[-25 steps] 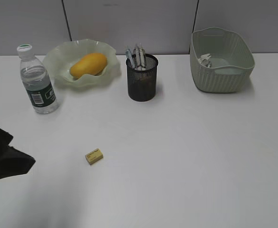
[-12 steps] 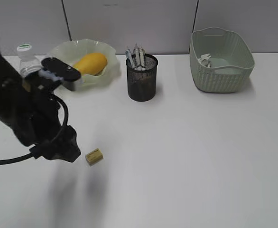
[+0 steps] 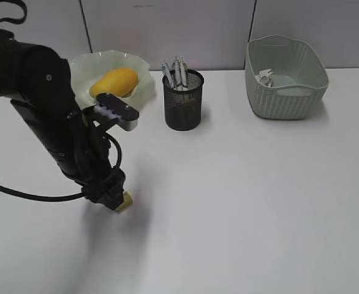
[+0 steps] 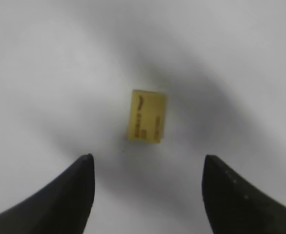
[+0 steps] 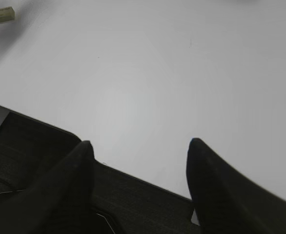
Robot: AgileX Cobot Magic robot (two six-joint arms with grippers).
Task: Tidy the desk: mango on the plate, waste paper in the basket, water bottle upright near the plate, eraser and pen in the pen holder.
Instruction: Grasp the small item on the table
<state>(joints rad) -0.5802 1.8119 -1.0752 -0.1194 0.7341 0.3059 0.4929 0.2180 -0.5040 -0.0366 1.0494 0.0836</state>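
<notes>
From the exterior view, the left gripper [image 3: 115, 202] hangs right over the eraser [image 3: 125, 201] on the near-left part of the desk [image 3: 241, 196], so the clean play is to drop straight and centred before squeezing. In the left wrist view, the jaws stand wide apart and empty, with the eraser [image 4: 147, 116], a small yellow block with dark print, lying flat just beyond them. In the right wrist view, the right gripper [image 5: 138, 151] is spread open over bare desk at the near edge, holding nothing, the eraser [image 5: 3, 14] far off to its left.
</notes>
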